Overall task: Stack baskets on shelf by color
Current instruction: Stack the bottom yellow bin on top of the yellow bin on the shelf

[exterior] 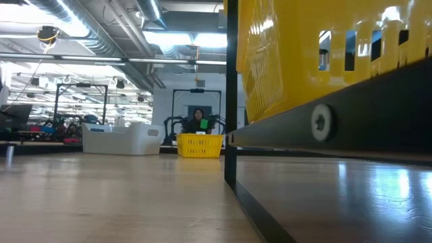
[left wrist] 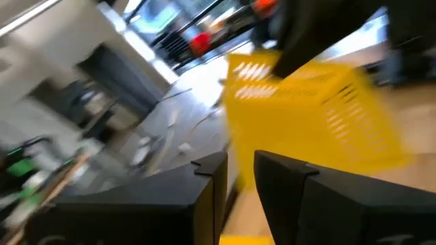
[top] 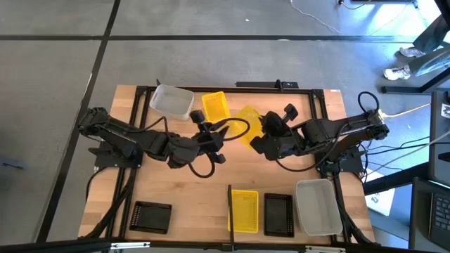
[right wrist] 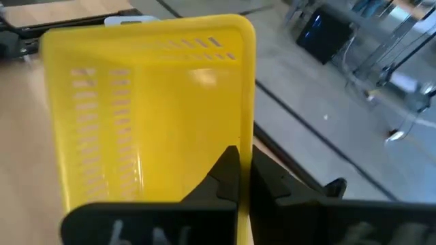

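My right gripper (top: 260,133) is shut on a yellow basket (top: 246,121) held above the table's middle; the left wrist view shows that basket (left wrist: 313,109) hanging from the dark right arm. My left gripper (top: 216,140) stands just left of it, level and open, with nothing between its fingers (left wrist: 211,184). A second yellow basket (top: 214,105) and a white basket (top: 172,100) stand on their bottoms at the far edge. On the shelf (top: 261,235), right of its dark divider (top: 230,204), stand a yellow (top: 244,209), a black (top: 278,214) and a white basket (top: 318,206). My right gripper pinches the yellow basket's side wall at its rim (right wrist: 244,153) between its two fingers (right wrist: 225,177). The fingers slant downward, coming from the table's right side. The basket is lifted clear of the table and tilted, its open inside turned toward the gripper.
A black basket (top: 152,216) lies on the table at the near left. Dark frame bars (top: 140,91) run along the table's edges. In the low view a person (exterior: 198,120) shows in the room behind the far yellow basket (exterior: 200,144).
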### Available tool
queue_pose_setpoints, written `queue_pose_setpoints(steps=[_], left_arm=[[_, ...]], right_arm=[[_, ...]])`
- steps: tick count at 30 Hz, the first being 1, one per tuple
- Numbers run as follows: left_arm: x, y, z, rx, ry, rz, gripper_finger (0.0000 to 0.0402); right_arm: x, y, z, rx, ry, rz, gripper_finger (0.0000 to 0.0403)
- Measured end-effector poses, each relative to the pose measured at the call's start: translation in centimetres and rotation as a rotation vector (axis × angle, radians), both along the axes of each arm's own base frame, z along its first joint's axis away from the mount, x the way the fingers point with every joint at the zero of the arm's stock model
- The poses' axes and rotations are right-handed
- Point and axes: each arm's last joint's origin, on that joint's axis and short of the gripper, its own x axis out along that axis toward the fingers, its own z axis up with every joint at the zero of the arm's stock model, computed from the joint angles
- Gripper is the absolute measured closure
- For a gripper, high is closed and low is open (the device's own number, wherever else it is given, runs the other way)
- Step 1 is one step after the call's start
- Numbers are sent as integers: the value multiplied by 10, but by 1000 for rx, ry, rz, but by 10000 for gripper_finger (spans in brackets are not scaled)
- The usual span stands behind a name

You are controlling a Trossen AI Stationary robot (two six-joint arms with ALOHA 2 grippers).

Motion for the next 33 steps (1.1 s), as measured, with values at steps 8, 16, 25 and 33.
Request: queue_pose_setpoints(steps=[8,16,25,33], left_arm=[[-32,-12,1,-16,71,10,333],[-102,14,7,-415,207,-179,333],[-145,27,28,-428,192,-267,333],[-166,32,34,-448,268,-439,333]], right_arm=[[-25,2,27,201,-11,-38,399],[-46,16,46,607,-58,-103,399],[-53,44,32,1005,-126,-386,399],[-47,83,10,1257,-203,-486,399]])
